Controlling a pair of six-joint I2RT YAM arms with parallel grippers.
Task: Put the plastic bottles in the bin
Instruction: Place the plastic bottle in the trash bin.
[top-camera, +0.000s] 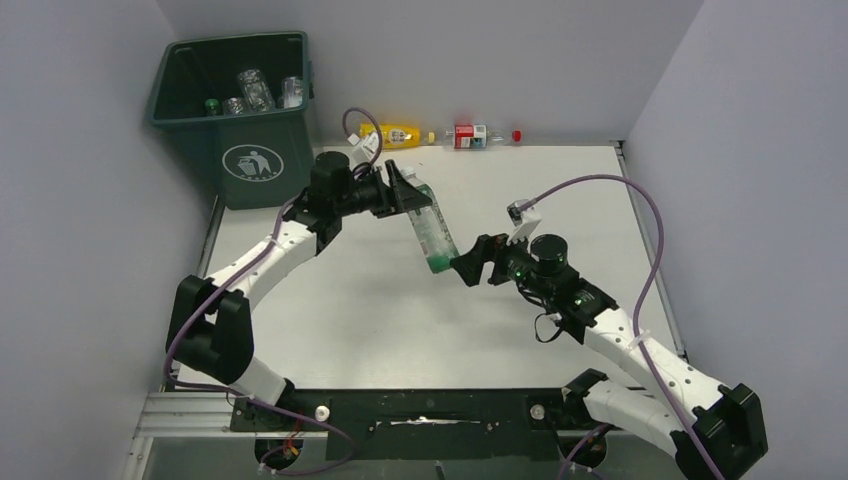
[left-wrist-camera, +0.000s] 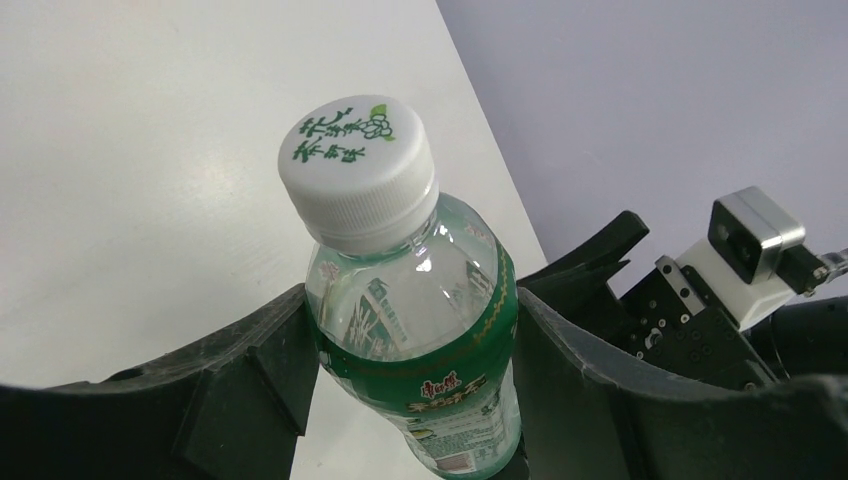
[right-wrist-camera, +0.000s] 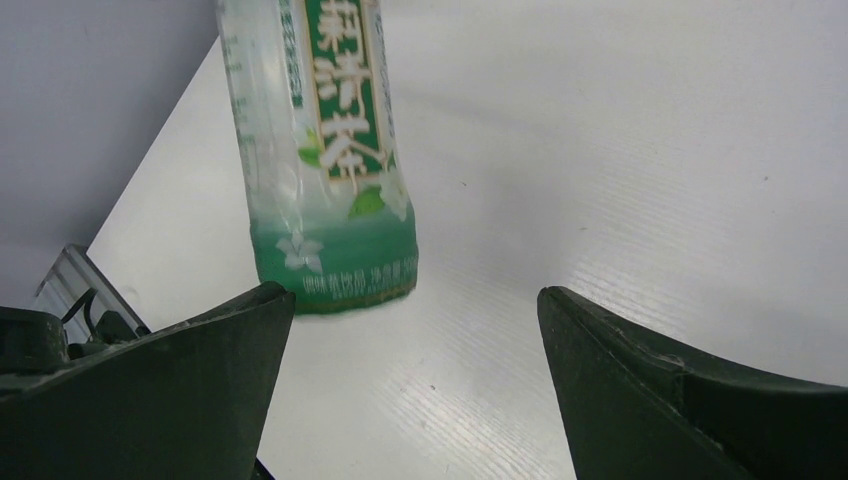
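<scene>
Left gripper (top-camera: 412, 195), clamped on the upper body of a green-labelled bottle (top-camera: 432, 235), holds it tilted over the counter (top-camera: 400, 320), while the right gripper (top-camera: 467, 266), spread wide and empty, sits just beside its base; the bin (top-camera: 250, 160) stands at the far-left corner.

One bin (top-camera: 285, 140), four bottles inside (top-camera: 255, 90), one green-label bottle (top-camera: 432, 232), two far bottles (top-camera: 395, 132), two arms (top-camera: 280, 245)

Bottle (top-camera: 432, 235) hangs between the arms — bin (top-camera: 250, 165) walls the far-left corner.
</scene>
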